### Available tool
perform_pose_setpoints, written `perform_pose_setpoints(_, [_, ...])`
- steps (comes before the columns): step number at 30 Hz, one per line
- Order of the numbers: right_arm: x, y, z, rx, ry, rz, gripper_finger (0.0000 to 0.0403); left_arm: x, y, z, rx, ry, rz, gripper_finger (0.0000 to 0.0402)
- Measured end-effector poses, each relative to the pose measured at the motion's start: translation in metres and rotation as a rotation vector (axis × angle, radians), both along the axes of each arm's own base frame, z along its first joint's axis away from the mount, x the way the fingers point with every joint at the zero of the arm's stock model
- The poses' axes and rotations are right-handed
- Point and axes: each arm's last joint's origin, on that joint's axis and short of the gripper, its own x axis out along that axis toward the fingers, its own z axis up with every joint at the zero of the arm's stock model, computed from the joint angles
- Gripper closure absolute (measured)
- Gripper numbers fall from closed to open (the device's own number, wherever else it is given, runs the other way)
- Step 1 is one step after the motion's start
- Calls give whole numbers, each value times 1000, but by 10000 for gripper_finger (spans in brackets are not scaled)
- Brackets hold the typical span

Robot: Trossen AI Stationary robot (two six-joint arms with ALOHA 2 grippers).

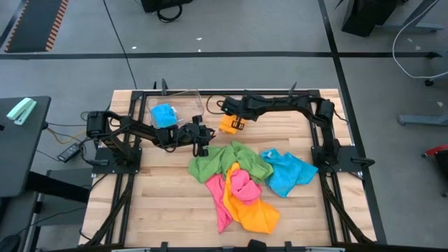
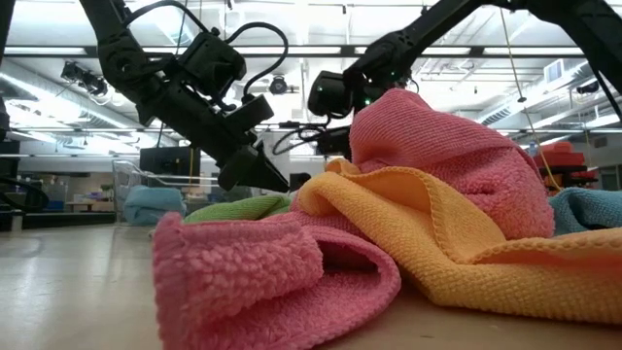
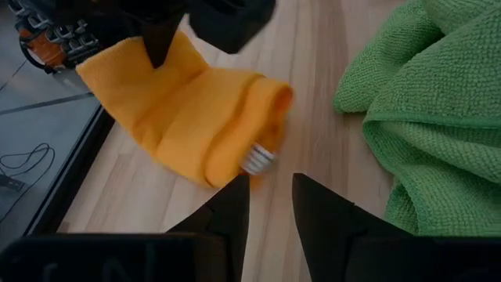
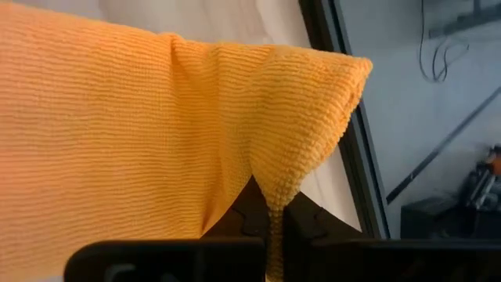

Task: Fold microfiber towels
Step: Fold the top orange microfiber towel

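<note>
- Towels first: a loose heap of microfiber towels lies mid-table — green, pink, orange-yellow and blue — all crumpled over one another.
- Right gripper is at the far middle of the table, pinched tight on a corner of the folded orange towel, which hangs just beside the clear bin.
- Left gripper hovers nearby, between bin and heap, jaws partly apart and nothing in them; the green towel sits just to its side.
- Handling, by my read: the cloth is light, limp and grippy, so it droops from any single pinch. Corners or a folded edge look the best hold.
- In the bin, a folded blue towel already rests.
- Obstacles: the bin wall stands close to the hanging towel, and the two arms work near each other here.
</note>
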Motion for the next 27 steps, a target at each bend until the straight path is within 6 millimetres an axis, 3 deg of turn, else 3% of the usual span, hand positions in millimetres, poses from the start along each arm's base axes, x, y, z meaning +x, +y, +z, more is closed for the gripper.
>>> perform_pose_setpoints(13, [19, 39, 3, -49, -22, 131, 390, 0, -1, -1, -69, -16, -18, 294])
perform_pose_setpoints(27, [18, 36, 3, -53, -4, 152, 390, 6, -6, -23, -144, 18, -144, 313])
